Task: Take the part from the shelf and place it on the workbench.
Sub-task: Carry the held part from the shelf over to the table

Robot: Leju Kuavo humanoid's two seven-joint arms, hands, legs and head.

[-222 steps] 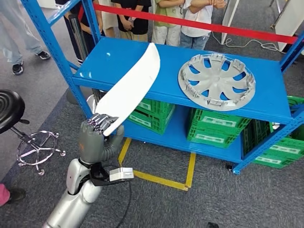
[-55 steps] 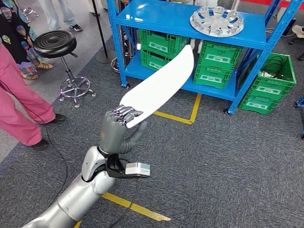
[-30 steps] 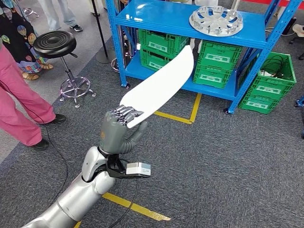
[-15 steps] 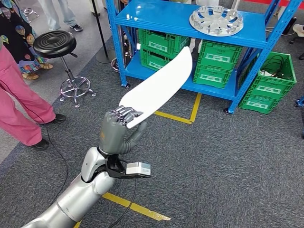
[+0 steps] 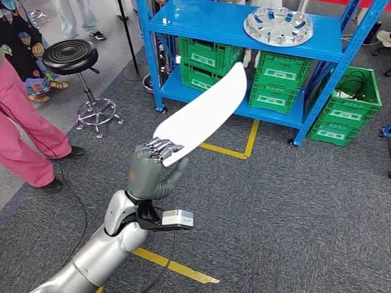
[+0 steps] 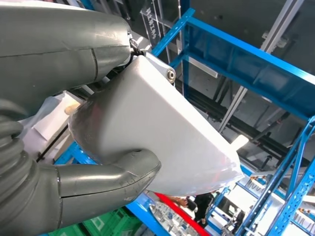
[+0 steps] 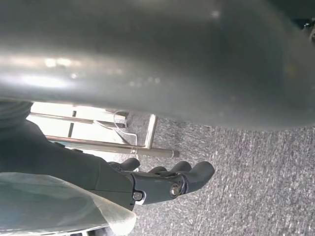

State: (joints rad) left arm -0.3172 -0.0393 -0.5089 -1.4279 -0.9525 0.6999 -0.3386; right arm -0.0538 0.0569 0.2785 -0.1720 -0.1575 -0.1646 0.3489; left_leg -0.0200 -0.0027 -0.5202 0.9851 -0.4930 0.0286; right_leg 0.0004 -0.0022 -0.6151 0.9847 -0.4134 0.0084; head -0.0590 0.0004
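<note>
One long white part (image 5: 203, 112) is running across the middle of your head view, slanting from lower left toward upper right, and your left hand (image 5: 146, 168) is gripping its lower end, dark fingers (image 5: 159, 146) lying over the top edge and the thick grey thumb (image 5: 177, 171) pressing up from beneath. You are seeing the same grasp in the left wrist view, where the part (image 6: 163, 132) is sitting between the fingers and the thumb (image 6: 111, 179) of the hand (image 6: 55, 123), with its free end pointing away from the camera. The part is hanging in the air over grey carpet (image 5: 286, 207), well clear of the blue shelf (image 5: 217, 21) that is standing across the top of the head view. You are looking at a silver wheel cover (image 5: 278, 25) lying flat on the shelf's top board at upper right, and green crates (image 5: 239, 70) sitting on the lower board beneath it, with another green crate (image 5: 350, 107) on the floor at the right edge. Yellow tape lines (image 5: 239, 146) are marking the carpet just in front of the shelf. At upper left a black round stool (image 5: 70, 56) is standing on the floor, and a person in pink trousers (image 5: 27, 137) is standing at the left edge. In the right wrist view your right hand (image 7: 163, 182) is hanging over the carpet with its dark fingers (image 7: 193, 173) stretched out and slightly separated, holding nothing.
</note>
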